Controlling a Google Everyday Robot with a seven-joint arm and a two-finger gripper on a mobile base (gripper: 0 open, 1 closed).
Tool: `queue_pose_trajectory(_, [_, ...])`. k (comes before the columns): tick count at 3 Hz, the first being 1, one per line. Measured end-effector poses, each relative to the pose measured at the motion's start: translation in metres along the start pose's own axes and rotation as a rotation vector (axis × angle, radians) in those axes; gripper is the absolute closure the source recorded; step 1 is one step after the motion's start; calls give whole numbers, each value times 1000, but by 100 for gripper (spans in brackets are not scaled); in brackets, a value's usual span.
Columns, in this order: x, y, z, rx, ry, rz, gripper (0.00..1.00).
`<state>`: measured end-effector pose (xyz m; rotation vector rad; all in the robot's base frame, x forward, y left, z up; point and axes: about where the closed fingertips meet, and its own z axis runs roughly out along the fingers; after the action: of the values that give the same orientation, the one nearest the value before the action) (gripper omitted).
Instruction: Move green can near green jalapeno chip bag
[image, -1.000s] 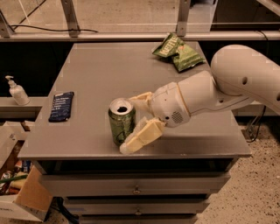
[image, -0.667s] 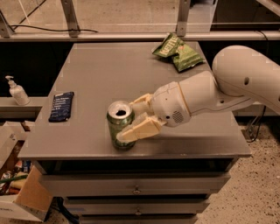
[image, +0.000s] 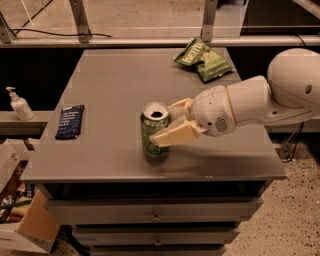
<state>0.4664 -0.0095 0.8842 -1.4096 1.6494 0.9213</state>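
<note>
The green can (image: 154, 134), silver top open, stands upright near the front middle of the grey table (image: 115, 75). My gripper (image: 169, 123) reaches in from the right and is shut on the can. One cream finger (image: 176, 135) crosses the can's front and the other finger (image: 181, 106) lies behind it. The green jalapeno chip bag (image: 202, 59), crumpled with white lettering, lies at the far right of the table, well behind the can and gripper.
A flat dark-blue packet (image: 69, 121) lies at the table's left edge. A white pump bottle (image: 19, 105) stands on a ledge to the left. Cardboard boxes (image: 30, 225) sit on the floor at lower left. Drawers run below the tabletop.
The fingers closed onto the can, and the can has shifted a little to the right and back with the gripper.
</note>
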Motion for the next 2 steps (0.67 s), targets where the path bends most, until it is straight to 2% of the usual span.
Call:
queue_pose_trajectory(1, [4,-26,-46,105,-1,12,100])
queue_pose_trajectory(2, [4,-60,-108,229,10,9,100])
